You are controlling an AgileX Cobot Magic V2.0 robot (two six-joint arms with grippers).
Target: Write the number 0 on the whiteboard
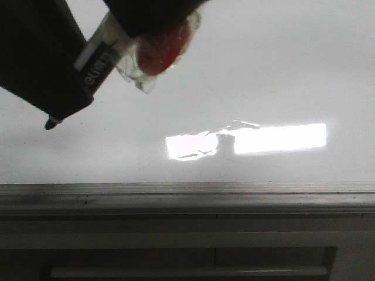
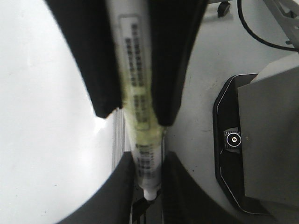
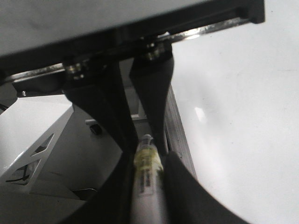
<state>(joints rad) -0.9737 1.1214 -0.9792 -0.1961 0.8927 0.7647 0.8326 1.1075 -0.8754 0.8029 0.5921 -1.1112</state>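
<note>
The whiteboard [image 1: 263, 76] fills the front view, glossy white, with its grey frame edge [image 1: 187, 193] nearest the camera. No number 0 shows on it, only a bright rectangular glare [image 1: 275, 137]. A white marker [image 1: 96, 50] slants above the board's left part with its dark tip [image 1: 51, 123] low. My left gripper [image 1: 64, 96] is shut on the marker [image 2: 147, 163] near one end. My right gripper [image 1: 146, 14] is shut on the marker [image 3: 148, 186] further along its barrel. Both hold it beside the board's edge [image 3: 180, 135]. I cannot tell whether the tip touches the board.
A red lump wrapped in clear plastic [image 1: 164, 47] sits next to the right gripper. A grey ledge and panel [image 1: 187, 257] lie below the board's frame. In the left wrist view a black-and-grey machine base [image 2: 252, 149] and a cable [image 2: 261, 32] lie beyond the board [image 2: 37, 116].
</note>
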